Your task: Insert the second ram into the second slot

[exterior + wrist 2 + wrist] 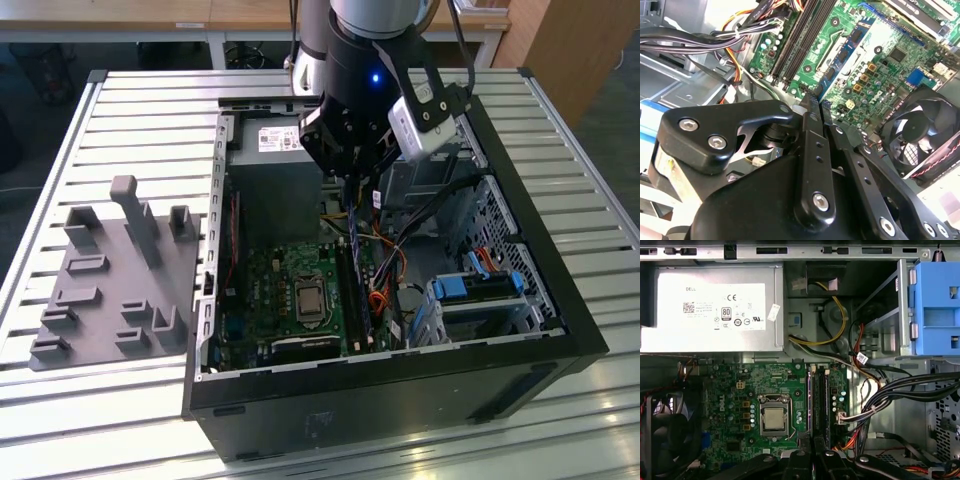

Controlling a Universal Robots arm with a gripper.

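My gripper (350,188) hangs inside the open computer case (560,330), above the motherboard's memory slots (362,300). It is shut on the second ram (353,235), a thin blue stick held edge-down and running along the line of the slots. In the second wrist view the black fingers (810,150) are pressed together, with a sliver of blue at the gripper (816,102) tips, and the dark slots (800,35) lie beyond. In the first wrist view the gripper (813,452) sits just short of the slots (821,400). A blue-violet strip (809,405) runs beside them; held or seated, I cannot tell.
A grey fixture tray (110,290) lies on the slatted table at the exterior view's left. Inside the case are the power supply (710,310), the processor socket (774,418), a fan (920,135), cable bundles (890,390) and a blue drive cage (937,305).
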